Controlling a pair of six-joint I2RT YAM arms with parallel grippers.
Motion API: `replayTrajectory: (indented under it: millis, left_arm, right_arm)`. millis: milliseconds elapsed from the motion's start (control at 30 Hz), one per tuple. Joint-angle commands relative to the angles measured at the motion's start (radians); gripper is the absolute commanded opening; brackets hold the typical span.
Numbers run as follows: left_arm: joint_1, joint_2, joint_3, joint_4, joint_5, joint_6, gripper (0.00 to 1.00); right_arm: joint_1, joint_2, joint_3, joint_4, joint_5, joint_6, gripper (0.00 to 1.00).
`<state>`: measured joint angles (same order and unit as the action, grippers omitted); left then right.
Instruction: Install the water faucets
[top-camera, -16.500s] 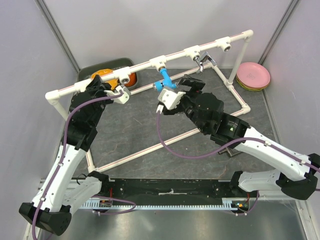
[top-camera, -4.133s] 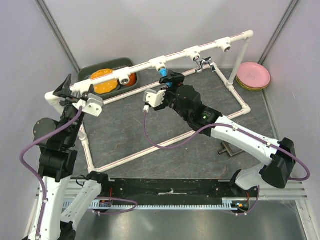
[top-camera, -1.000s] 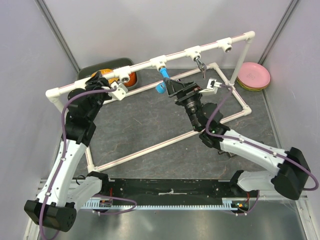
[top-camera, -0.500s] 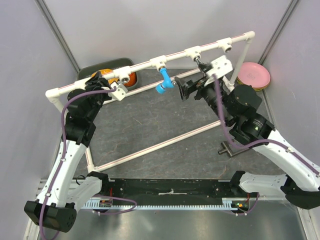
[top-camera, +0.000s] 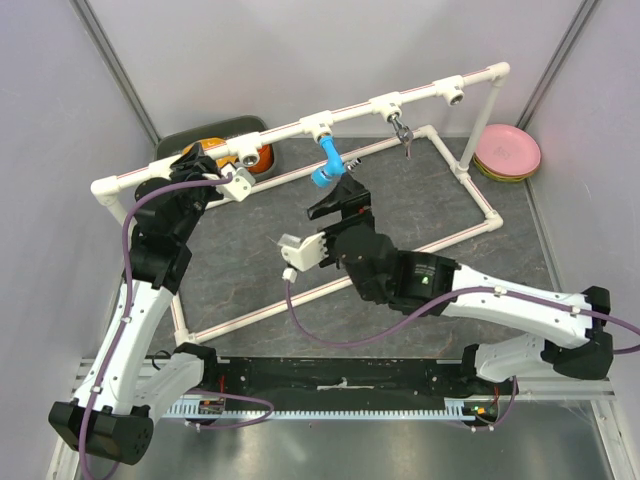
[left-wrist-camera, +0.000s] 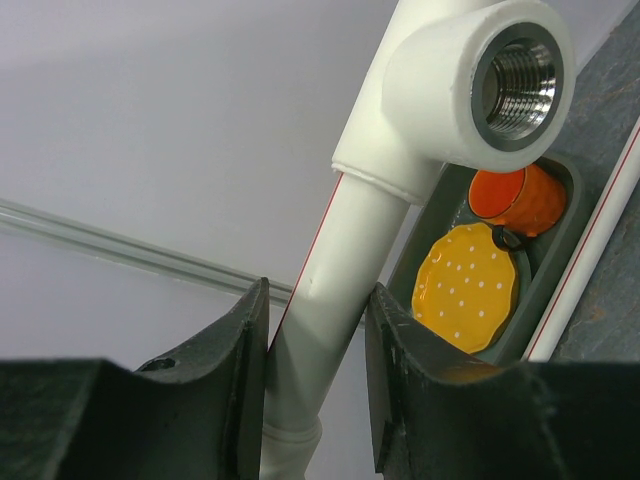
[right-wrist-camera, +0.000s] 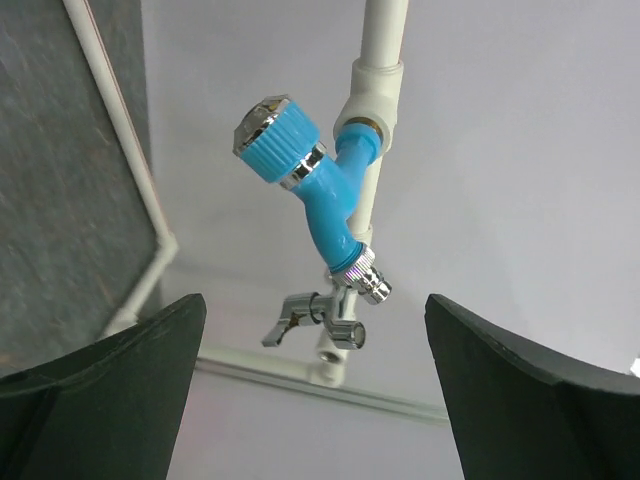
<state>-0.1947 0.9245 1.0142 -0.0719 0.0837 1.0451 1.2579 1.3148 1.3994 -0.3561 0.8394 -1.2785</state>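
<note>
From above, the blue faucet (top-camera: 326, 163) and the chrome faucet (top-camera: 403, 131) hang from tees on the pipe frame (top-camera: 285, 134) over the counter (top-camera: 260, 250). In the left wrist view, the left jaws clamp a frame pipe beside an empty threaded socket (left-wrist-camera: 520, 78). In the right wrist view, the right jaws gape wide and empty below both faucets. Installation is still under way, and thread tightness is unclear.

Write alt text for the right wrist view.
A blue faucet hangs screwed into a tee on a white pipe, with a chrome faucet farther along behind it. The open right end effector frames them from below, touching neither.
</note>
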Motion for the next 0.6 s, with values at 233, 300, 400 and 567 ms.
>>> replayTrajectory:
  millis: [233,300,400,567]
  left_arm:
    - [0.034,0.013,-0.032,0.001,-0.015,-0.198,0.02]
    - [0.034,0.011,-0.034,0.003,-0.012,-0.200,0.02]
    - [0.034,0.011,-0.034,0.006,-0.009,-0.203,0.02]
    - [0.034,0.007,-0.035,0.007,-0.009,-0.203,0.02]
  right_arm:
    - [-0.015,0.142,-0.039,0.319,0.222,-0.475,0.95]
    - [-0.034,0.158,-0.025,0.327,0.205,-0.470,0.94]
    - [-0.072,0.196,-0.010,0.339,0.185,-0.470,0.91]
    - [-0.117,0.239,0.012,0.382,0.165,-0.458,0.78]
